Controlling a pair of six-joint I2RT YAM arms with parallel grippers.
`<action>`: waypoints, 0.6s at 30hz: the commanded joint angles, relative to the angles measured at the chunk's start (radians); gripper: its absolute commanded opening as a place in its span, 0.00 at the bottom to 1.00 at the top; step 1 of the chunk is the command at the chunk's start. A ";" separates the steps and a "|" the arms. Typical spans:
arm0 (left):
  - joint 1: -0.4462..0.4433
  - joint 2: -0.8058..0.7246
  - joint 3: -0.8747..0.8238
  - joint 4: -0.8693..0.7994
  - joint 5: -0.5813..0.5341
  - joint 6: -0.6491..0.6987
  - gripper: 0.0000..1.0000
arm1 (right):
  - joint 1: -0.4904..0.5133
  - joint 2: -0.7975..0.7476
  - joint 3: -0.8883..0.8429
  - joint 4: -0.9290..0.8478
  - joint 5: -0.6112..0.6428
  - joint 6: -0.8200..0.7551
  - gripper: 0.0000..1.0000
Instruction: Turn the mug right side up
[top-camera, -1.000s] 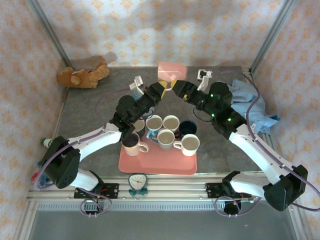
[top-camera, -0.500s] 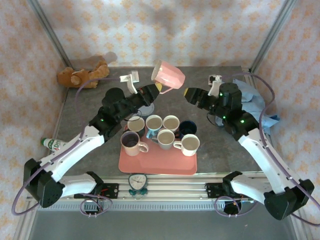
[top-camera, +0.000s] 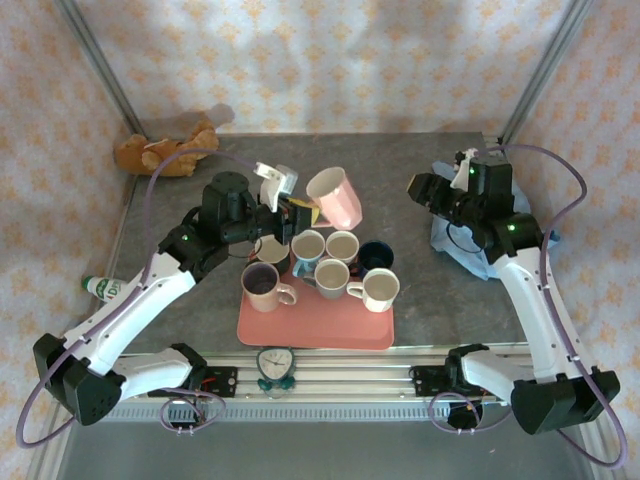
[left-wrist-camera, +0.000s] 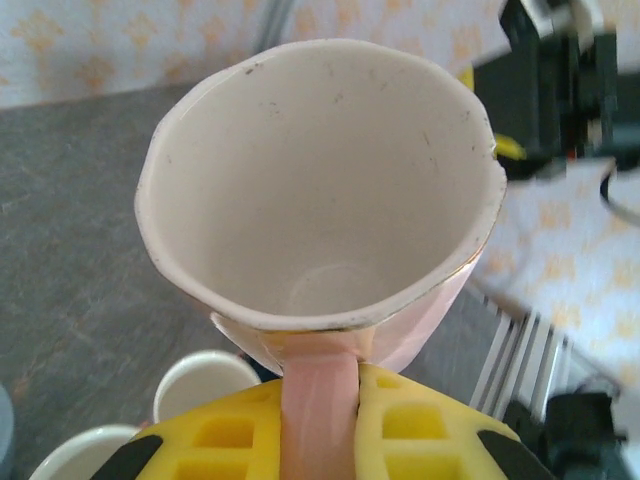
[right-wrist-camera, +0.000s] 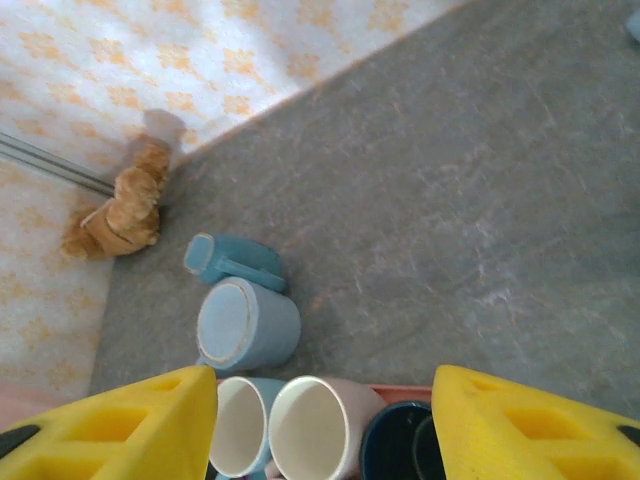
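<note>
Your left gripper (left-wrist-camera: 320, 425) is squeezed tight on the handle of the pink mug (top-camera: 336, 196). The mug is up in the air, tipped, over the back edge of the pink tray (top-camera: 320, 328). Your right gripper (right-wrist-camera: 320, 420) has its fingers wide apart and holds nothing, near the blue cloth (top-camera: 452, 245). The bottle (top-camera: 103, 288) has a label, too small to read.

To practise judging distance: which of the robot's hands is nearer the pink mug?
Left. The left hand grips the pink mug by its handle; the right hand hangs open, well apart, to the mug's right.
</note>
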 joint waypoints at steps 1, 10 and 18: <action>-0.005 -0.059 0.041 -0.030 0.121 0.225 0.00 | -0.018 0.011 0.029 -0.100 -0.045 -0.027 0.59; -0.081 -0.056 -0.036 -0.134 0.261 0.567 0.00 | -0.027 0.021 0.049 -0.233 -0.042 -0.067 0.59; -0.195 -0.038 -0.142 -0.131 0.211 0.768 0.00 | -0.031 0.018 0.047 -0.297 -0.029 -0.093 0.58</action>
